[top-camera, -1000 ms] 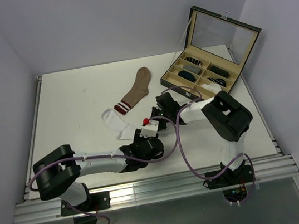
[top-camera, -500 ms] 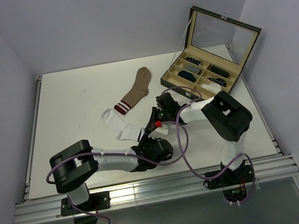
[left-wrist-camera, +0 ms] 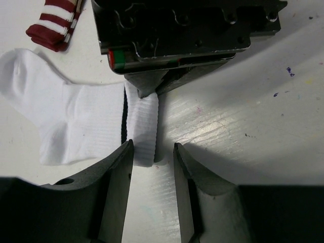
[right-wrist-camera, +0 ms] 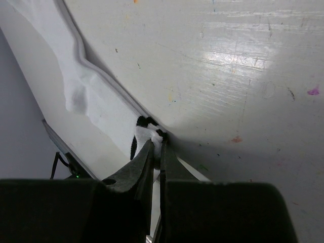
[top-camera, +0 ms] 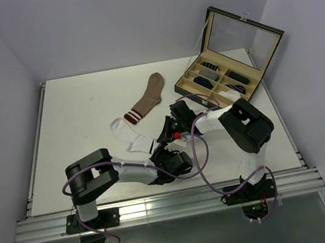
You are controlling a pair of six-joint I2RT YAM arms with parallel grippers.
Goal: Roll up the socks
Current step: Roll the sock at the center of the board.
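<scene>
Pinching the white sock (left-wrist-camera: 66,121) at its cuff, the right gripper (right-wrist-camera: 158,146) has its jaws closed tight with a bunch of white fabric caught between the tips. The cuff is pulled into a narrow band running from those tips toward the left gripper (left-wrist-camera: 153,152). The left gripper's jaws are partly open and straddle the band's free end. One finger (left-wrist-camera: 119,177) touches the fabric edge and the other stands clear, so it has no grip. The rest of the white sock lies flat on the table (top-camera: 77,122), front-centre, toe pointing away from the grippers. The tan sock (top-camera: 148,98) lies flat just beyond it, its red-and-white cuff just beside the white toe. An open compartment case (top-camera: 237,29) sits far right.
</scene>
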